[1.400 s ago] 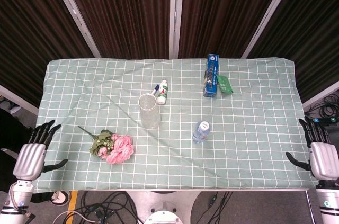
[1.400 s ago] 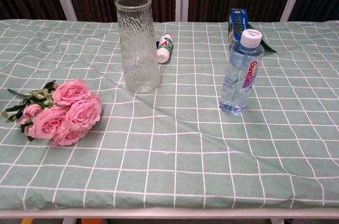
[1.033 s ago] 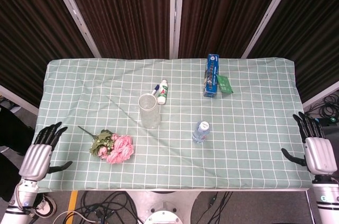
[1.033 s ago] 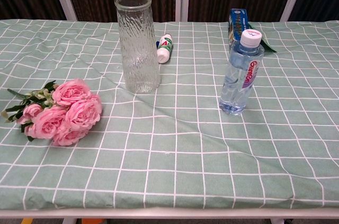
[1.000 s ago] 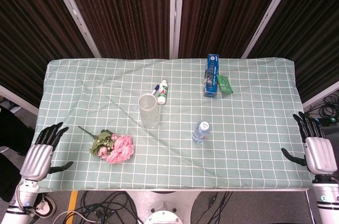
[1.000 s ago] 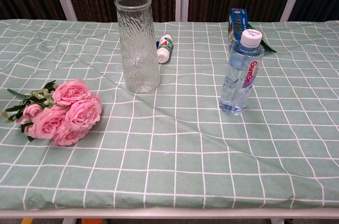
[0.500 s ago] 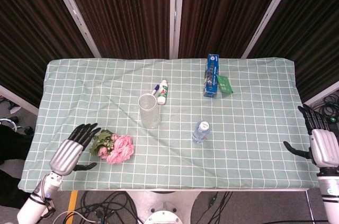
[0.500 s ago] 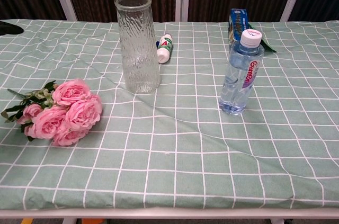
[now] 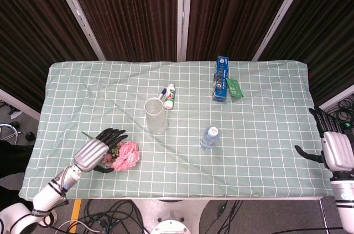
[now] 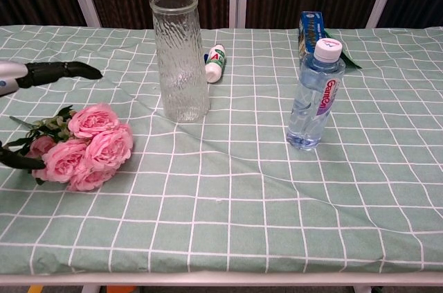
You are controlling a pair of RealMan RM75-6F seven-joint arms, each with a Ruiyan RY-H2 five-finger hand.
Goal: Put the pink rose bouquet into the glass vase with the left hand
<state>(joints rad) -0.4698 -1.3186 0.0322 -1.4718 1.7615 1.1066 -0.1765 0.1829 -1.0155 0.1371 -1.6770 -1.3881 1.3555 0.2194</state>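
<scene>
The pink rose bouquet [image 9: 124, 155] [image 10: 86, 146] lies flat on the green checked cloth at the front left, its green leaves and stem pointing left. The clear ribbed glass vase [image 9: 156, 115] [image 10: 180, 56] stands upright and empty near the middle, right of and behind the roses. My left hand [image 9: 98, 150] [image 10: 41, 71] hovers open over the leafy end of the bouquet, fingers spread above it and thumb low at the front side. It holds nothing. My right hand [image 9: 334, 148] stays open off the table's right edge.
A water bottle [image 9: 209, 137] [image 10: 316, 95] stands right of the vase. A small white tube [image 9: 170, 96] [image 10: 217, 62] lies behind the vase. A blue box [image 9: 221, 78] with a green packet [image 9: 234, 88] sits at the back right.
My left hand has come in from the table's left edge to above the bouquet's leafy end. The right hand has barely shifted. Bouquet and vase have not moved.
</scene>
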